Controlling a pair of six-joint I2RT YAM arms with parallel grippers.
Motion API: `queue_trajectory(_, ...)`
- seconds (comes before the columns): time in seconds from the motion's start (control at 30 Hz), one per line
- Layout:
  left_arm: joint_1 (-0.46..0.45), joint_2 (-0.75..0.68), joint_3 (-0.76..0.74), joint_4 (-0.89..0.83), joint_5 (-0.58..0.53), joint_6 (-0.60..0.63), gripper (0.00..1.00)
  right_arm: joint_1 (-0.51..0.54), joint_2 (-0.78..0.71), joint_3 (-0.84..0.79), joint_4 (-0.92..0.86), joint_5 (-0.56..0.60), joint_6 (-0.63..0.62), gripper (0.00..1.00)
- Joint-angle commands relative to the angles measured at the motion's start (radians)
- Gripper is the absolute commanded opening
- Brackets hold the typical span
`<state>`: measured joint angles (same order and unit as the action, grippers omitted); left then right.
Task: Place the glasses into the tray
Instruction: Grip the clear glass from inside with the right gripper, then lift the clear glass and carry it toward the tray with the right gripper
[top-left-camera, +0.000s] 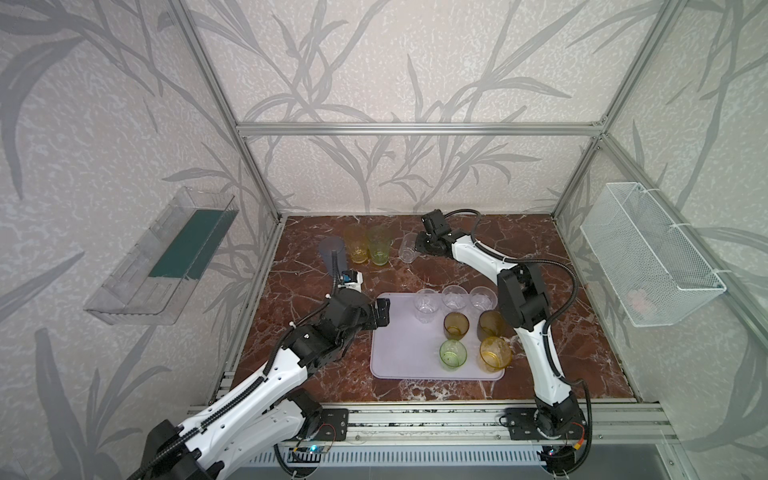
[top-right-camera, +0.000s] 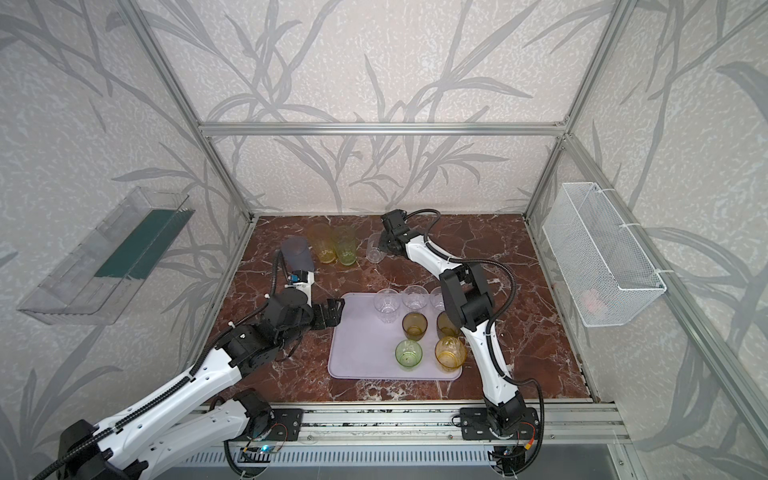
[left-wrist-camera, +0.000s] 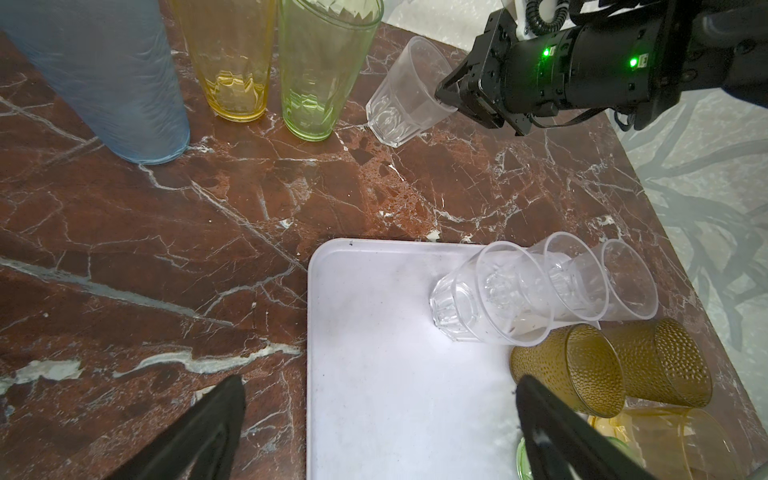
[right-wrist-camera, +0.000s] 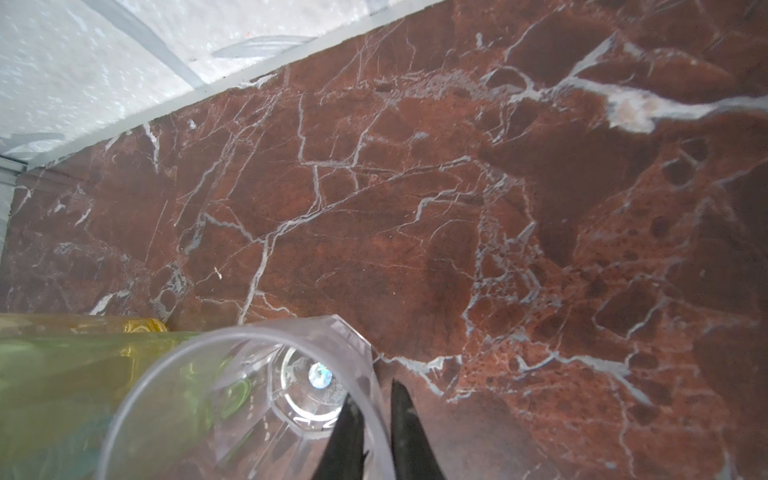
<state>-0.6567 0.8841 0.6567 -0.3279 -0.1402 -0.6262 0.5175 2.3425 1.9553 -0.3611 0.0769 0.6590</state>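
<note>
The lilac tray (top-left-camera: 395, 357) (top-right-camera: 357, 357) (left-wrist-camera: 390, 374) holds several glasses: three clear ones (top-left-camera: 426, 305), two olive-brown (top-left-camera: 456, 326), one green (top-left-camera: 453, 354) and one amber (top-left-camera: 495, 353). At the back of the table my right gripper (top-left-camera: 417, 245) (left-wrist-camera: 448, 96) (right-wrist-camera: 374, 395) is shut on the rim of a clear faceted glass (top-left-camera: 408, 248) (top-right-camera: 375, 250) (left-wrist-camera: 405, 99) (right-wrist-camera: 249, 395), one finger inside and one outside; the glass tilts. A tall blue-grey glass (top-left-camera: 332, 249), an amber one (top-left-camera: 357, 245) and a green one (top-left-camera: 379, 245) stand left of it. My left gripper (top-left-camera: 384, 315) (top-right-camera: 334, 311) (left-wrist-camera: 380, 386) hangs open and empty over the tray's left edge.
A clear plastic bin (top-left-camera: 166, 253) with a green bottom hangs on the left wall. A white wire basket (top-left-camera: 648, 253) hangs on the right wall. Metal frame posts stand at the corners of the red marble table (top-left-camera: 561, 324).
</note>
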Motion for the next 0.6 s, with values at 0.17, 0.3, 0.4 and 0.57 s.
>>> queue_trajectory(0.17,0.004,-0.020,-0.012,-0.003,-0.025,0.000,1.00,-0.009,0.016,0.012,-0.021,-0.003,-0.005,0.00)
queue_trajectory(0.3,0.005,-0.020,-0.010,-0.005,-0.024,-0.003,0.99,-0.010,-0.017,-0.025,0.000,0.003,-0.008,0.00)
queue_trajectory(0.4,0.004,-0.022,-0.006,-0.008,-0.020,-0.005,1.00,-0.010,-0.067,-0.092,0.046,0.010,-0.015,0.00)
queue_trajectory(0.57,0.004,-0.025,-0.004,-0.005,-0.009,-0.013,1.00,-0.012,-0.163,-0.190,0.090,0.015,-0.050,0.00)
